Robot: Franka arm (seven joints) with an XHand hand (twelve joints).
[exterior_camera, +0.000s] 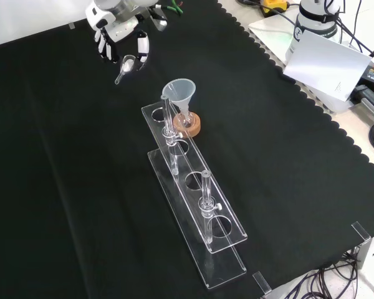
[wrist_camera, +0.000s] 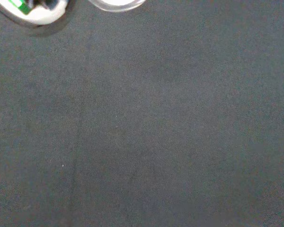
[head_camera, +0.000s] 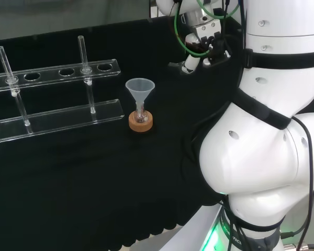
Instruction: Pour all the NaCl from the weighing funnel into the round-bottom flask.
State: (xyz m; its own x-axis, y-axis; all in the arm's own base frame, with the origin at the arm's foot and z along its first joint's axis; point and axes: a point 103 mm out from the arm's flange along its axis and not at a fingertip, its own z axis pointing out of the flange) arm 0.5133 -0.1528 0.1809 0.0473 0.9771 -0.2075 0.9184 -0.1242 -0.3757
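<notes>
From the front, my hand [exterior_camera: 121,40] hangs over the cloth's [exterior_camera: 62,187] far edge, fingers curled round the weighing funnel [exterior_camera: 126,67]. From the head view, the arm's links partly hide it; the funnelled round-bottom flask [head_camera: 141,112] sits on its cork ring [head_camera: 141,123].

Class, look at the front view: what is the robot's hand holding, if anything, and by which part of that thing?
The black and white hand holds a small clear weighing funnel, fingers pinching its wider scoop end; its narrow stem points down, free.

Hand [exterior_camera: 121,37] raised, fingers curled, pinching
</notes>
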